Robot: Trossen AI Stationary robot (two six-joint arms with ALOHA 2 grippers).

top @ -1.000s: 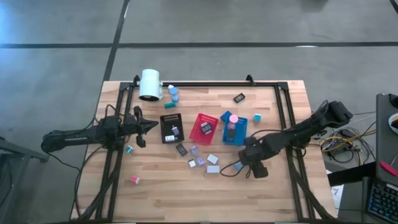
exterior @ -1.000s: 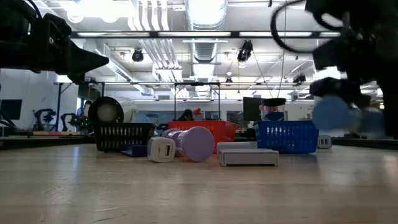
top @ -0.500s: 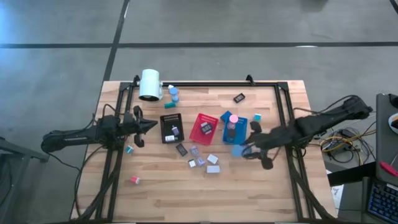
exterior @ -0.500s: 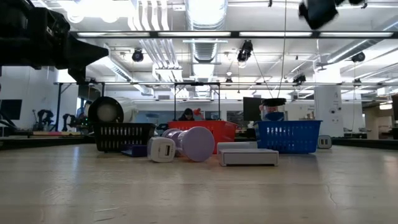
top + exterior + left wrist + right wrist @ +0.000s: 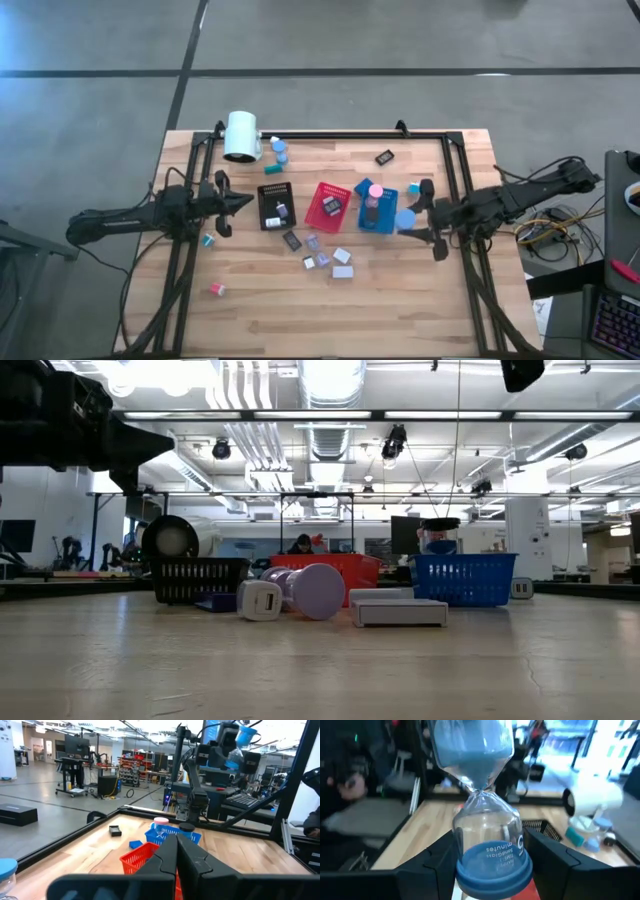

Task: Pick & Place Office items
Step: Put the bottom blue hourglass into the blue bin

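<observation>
My right gripper (image 5: 416, 218) is shut on a sand timer (image 5: 482, 800) with blue caps and blue sand, high above the table just right of the blue tray (image 5: 386, 222). From above, its top cap (image 5: 404, 219) shows as a blue disc. My left gripper (image 5: 240, 202) is shut and empty, left of the black tray (image 5: 276, 206). Small white, grey and lavender blocks (image 5: 328, 252) lie on the table in front of the trays. A pink cap (image 5: 375, 190) stands in the blue tray. My right gripper pinches the sand timer's lower end, at the bottom bulb and blue cap (image 5: 492, 870), between its two fingers (image 5: 432, 867). The fingers come about level from the table's right. The timer stands roughly upright, lifted clear, its sand-filled bulb (image 5: 472, 750) on top.
A red tray (image 5: 327, 205) lies between the black and blue ones. A big white cylinder (image 5: 241, 135) lies at the far left with two blue caps (image 5: 280, 150) beside it. Loose bits: black (image 5: 384, 157), teal (image 5: 413, 188), pink (image 5: 216, 289). Black rails frame the table.
My right gripper has risen from the table in front of the blue tray and gone toward the far and right edges, carrying the sand timer up and clear. It has left the low view upward.
</observation>
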